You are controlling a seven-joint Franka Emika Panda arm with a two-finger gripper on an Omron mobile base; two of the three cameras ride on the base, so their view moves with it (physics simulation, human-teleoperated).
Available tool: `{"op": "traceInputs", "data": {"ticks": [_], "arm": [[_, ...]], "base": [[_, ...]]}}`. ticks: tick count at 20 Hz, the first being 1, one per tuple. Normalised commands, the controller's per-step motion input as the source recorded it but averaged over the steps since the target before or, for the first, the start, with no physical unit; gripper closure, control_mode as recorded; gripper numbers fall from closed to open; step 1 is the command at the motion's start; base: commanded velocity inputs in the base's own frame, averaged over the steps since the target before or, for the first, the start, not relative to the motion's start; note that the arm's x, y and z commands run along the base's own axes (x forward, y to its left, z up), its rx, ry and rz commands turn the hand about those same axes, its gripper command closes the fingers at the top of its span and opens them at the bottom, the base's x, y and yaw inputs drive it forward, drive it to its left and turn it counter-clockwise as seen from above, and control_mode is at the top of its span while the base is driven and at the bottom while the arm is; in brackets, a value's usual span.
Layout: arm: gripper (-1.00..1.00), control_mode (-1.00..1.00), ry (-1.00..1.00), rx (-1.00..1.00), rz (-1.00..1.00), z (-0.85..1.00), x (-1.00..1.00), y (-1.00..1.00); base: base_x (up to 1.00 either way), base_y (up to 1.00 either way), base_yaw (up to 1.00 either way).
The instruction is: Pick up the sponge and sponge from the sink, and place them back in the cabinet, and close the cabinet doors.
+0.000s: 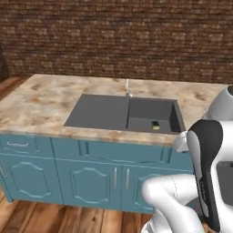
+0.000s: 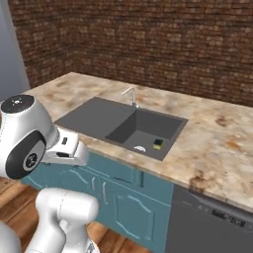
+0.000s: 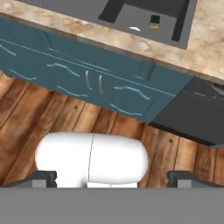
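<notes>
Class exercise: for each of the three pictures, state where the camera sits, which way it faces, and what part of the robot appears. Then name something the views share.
Left base view: behind the arm on its left, looking forward and down at the sink; white arm at lower right.
Right base view: behind on the right, same sink from the other side; arm at lower left.
Hand view: on the hand, looking down over teal cabinet doors and wood floor; gripper open.
Shared: all three show one sponge in the basin.

Even, diffuse rendered light; no distinct source, no glare. Sink basin (image 1: 150, 116) walls shade darker toward its right side. Brick wall (image 2: 148, 44) dim, coarse texture. All 3 views soft, low resolution, edges slightly jagged; no lens distortion.
</notes>
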Motion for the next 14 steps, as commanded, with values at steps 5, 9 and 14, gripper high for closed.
{"op": "traceInputs", "data": {"ticks": [5, 9, 14], "arm": [[-1.0, 1.0, 0.0, 0.0, 0.0, 0.0, 0.0, 0.0], [-1.0, 1.0, 0.0, 0.0, 0.0, 0.0, 0.0, 0.0], [-1.0, 1.0, 0.0, 0.0, 0.0, 0.0, 0.0, 0.0]], "base": [[0.5, 0.0, -0.34], [0.46, 0.01, -0.34], [0.22, 0.15, -0.27]]}}
